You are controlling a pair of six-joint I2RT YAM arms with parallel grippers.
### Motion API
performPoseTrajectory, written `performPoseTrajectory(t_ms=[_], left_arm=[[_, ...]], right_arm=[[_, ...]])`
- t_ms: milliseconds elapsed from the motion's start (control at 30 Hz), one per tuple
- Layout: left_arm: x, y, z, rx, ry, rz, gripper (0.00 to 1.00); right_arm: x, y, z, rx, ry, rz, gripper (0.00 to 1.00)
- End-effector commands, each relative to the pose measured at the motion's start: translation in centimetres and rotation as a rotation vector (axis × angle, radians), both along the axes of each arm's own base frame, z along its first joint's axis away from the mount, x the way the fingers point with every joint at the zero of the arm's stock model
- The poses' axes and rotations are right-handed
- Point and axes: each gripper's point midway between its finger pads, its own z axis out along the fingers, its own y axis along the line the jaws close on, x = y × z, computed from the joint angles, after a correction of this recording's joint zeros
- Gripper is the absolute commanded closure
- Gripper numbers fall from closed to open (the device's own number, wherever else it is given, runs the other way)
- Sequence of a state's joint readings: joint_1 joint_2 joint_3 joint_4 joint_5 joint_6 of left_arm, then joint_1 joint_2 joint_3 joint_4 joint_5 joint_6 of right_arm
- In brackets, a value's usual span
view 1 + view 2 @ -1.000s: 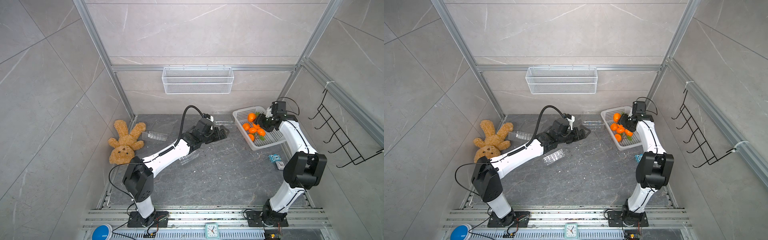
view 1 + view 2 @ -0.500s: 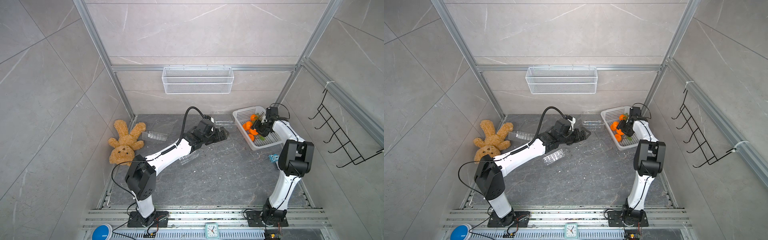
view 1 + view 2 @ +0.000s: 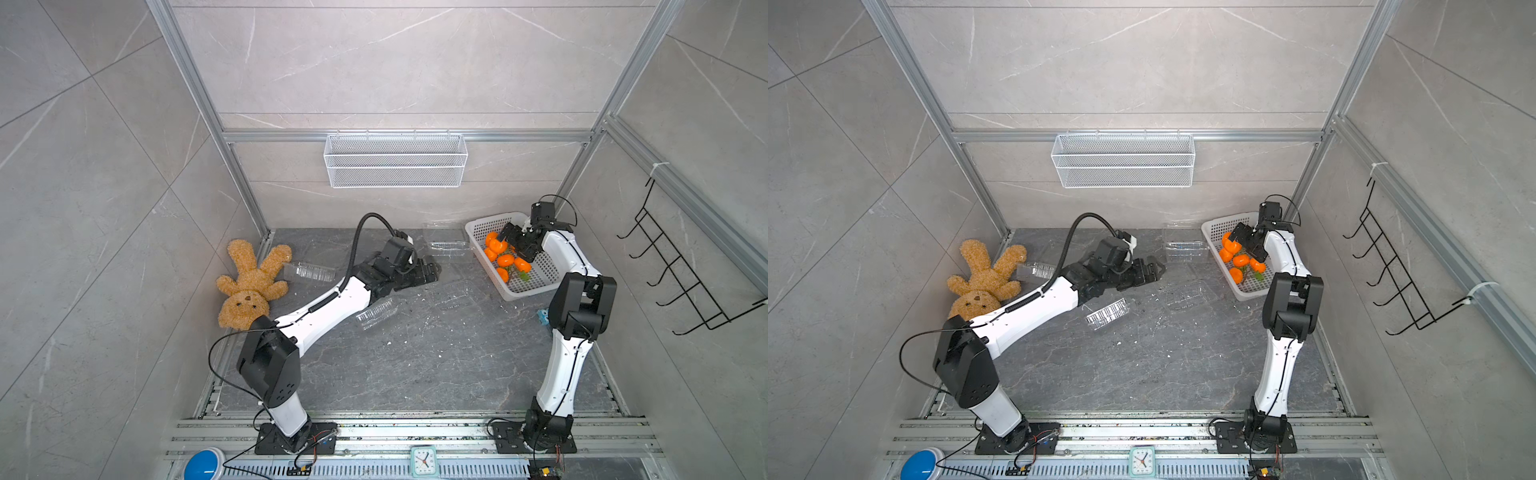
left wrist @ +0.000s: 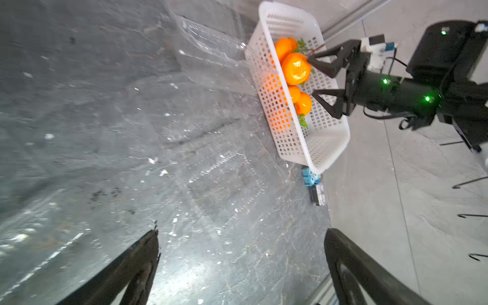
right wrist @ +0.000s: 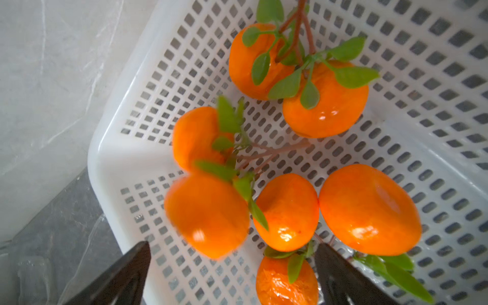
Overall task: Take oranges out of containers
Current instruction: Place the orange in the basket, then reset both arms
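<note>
Right wrist view: seven oranges (image 5: pixel 287 211) lie in the white basket (image 5: pixel 113 148) just ahead of my right gripper (image 5: pixel 232 244). Its jaws stand wide apart and hold nothing. Two oranges are blurred, and one is cut off at the picture's edge. My left gripper (image 4: pixel 241 232) also gapes, empty. The clear containers (image 4: pixel 211 45) ahead of it are hard to trace against the grey floor (image 4: pixel 79 132).

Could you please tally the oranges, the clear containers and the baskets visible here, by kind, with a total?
Oranges: 7 visible in the right wrist view
Clear containers: 4
Baskets: 2, the white perforated basket and the wire wall basket
Total: 13
</note>
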State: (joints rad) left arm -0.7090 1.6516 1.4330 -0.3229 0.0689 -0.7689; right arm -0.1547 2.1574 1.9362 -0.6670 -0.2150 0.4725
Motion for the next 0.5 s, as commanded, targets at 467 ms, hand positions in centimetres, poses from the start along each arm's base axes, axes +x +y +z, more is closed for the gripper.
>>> performPoseTrajectory(t_ms=[467], left_arm=[[-4.3, 38.0, -5.3, 0.779, -0.163, 0.951, 0.0]], right_arm=[[-14.8, 2.2, 2.7, -0.431, -0.221, -0.025, 0.0]])
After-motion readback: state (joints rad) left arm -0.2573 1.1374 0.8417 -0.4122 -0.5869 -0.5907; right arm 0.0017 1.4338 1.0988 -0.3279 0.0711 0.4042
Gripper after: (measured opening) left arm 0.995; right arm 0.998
